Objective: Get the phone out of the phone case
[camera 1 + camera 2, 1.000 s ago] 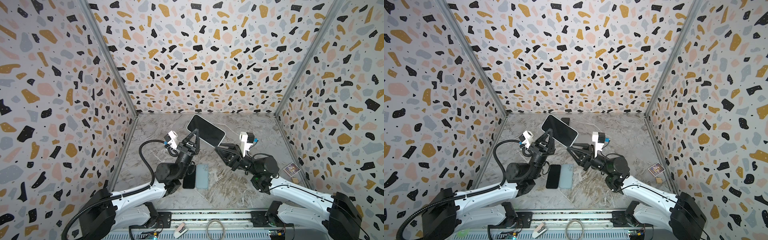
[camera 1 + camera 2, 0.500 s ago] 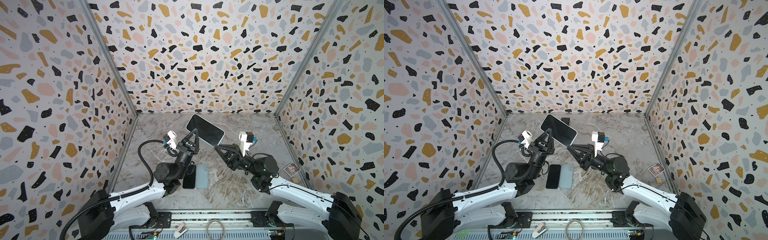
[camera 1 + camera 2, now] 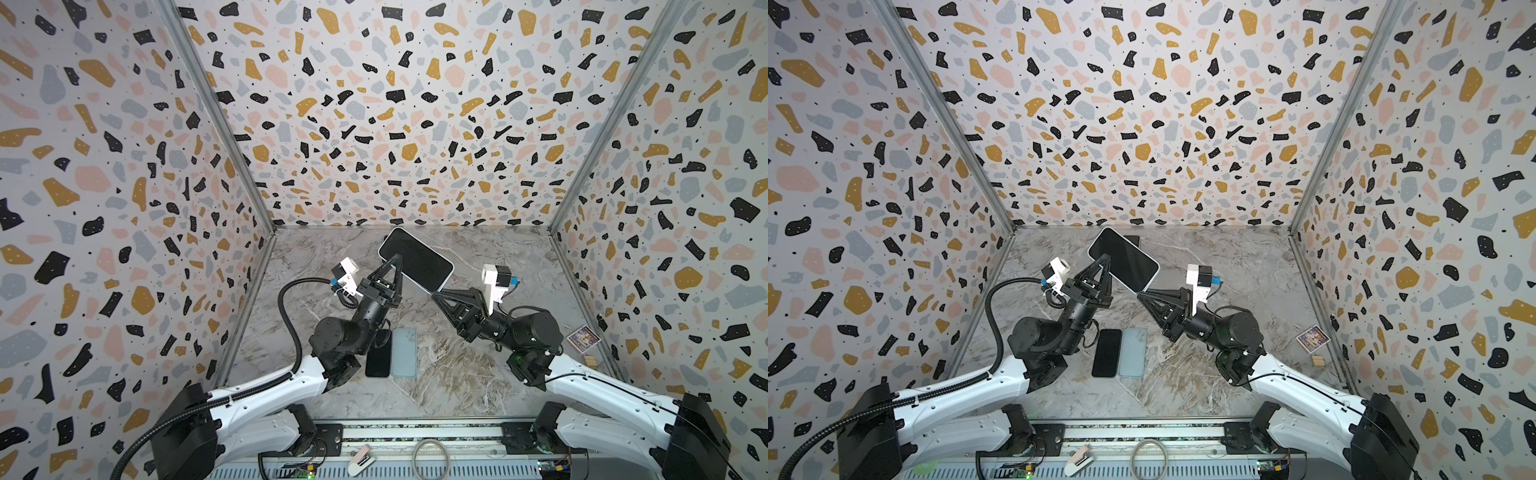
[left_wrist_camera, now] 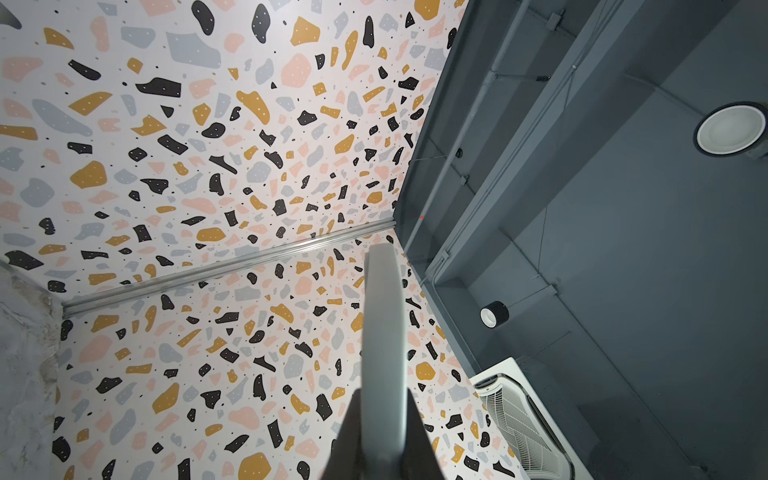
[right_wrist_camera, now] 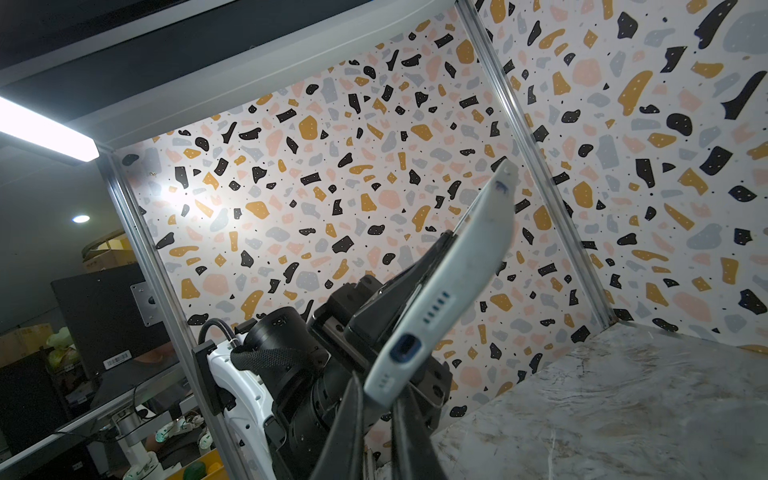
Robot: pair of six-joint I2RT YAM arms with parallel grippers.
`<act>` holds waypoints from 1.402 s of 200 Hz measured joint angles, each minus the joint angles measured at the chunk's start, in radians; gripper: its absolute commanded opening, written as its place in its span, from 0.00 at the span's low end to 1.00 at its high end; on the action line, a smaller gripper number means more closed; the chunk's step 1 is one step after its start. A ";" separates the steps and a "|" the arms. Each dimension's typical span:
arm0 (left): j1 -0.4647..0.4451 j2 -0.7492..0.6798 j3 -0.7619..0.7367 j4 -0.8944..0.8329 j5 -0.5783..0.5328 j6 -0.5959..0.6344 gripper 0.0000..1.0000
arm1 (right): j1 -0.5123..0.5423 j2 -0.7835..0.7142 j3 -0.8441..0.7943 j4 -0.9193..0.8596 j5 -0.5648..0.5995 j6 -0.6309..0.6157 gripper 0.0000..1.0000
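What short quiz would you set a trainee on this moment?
1. True or false: nothing is holding the cased phone.
2. Which is shut on it? A) left gripper only B) right gripper only C) both
3. Fill in: on the table, beside the black phone, lies a pale ____ slab.
Key: 1 false, it is held aloft; 2 C; 3 blue.

Bright even light, wrist-view foregrounds blurred
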 measured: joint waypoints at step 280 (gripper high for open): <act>0.024 0.008 0.134 -0.286 0.116 -0.108 0.00 | -0.058 -0.123 0.069 -0.389 -0.030 -0.288 0.00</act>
